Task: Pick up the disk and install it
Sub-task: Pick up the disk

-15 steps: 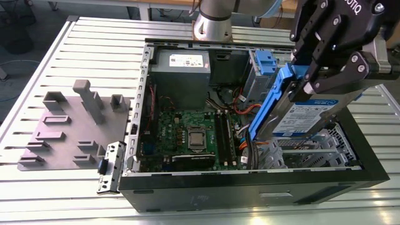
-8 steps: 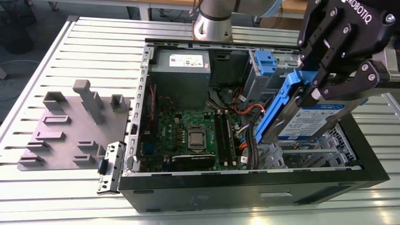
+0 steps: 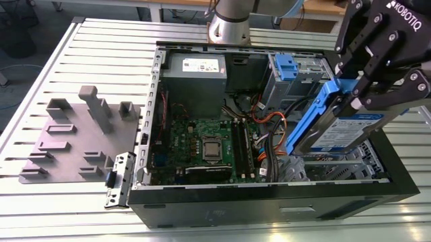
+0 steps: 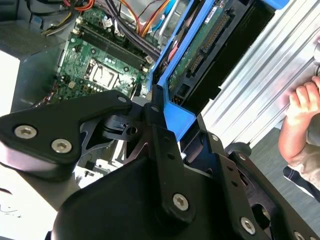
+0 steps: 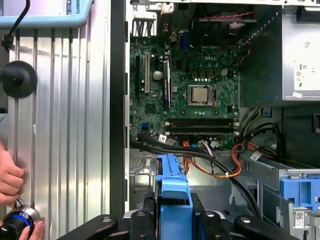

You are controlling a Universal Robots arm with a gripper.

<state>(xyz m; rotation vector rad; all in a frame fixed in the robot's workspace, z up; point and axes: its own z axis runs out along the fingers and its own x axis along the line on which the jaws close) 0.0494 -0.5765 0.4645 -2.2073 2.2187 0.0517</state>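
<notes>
The tabletop [image 3: 94,55] carries the open computer case [image 3: 269,204]. The disk [image 3: 343,133] hangs on edge above the case's end at the exterior view's right, not yet seated. Doing this step well, I judge, means keeping the disk square with the case walls, lowering it slowly, and staying off the orange cables [image 3: 269,117] alongside. The pincer [image 3: 367,96] is closed on the disk's upper end, clamped across its blue rails. The disk hangs straight below the pincer, touching both fingers.

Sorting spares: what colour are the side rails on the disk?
Blue. The exterior view shows them best, on the disk held by the gripper.
</notes>
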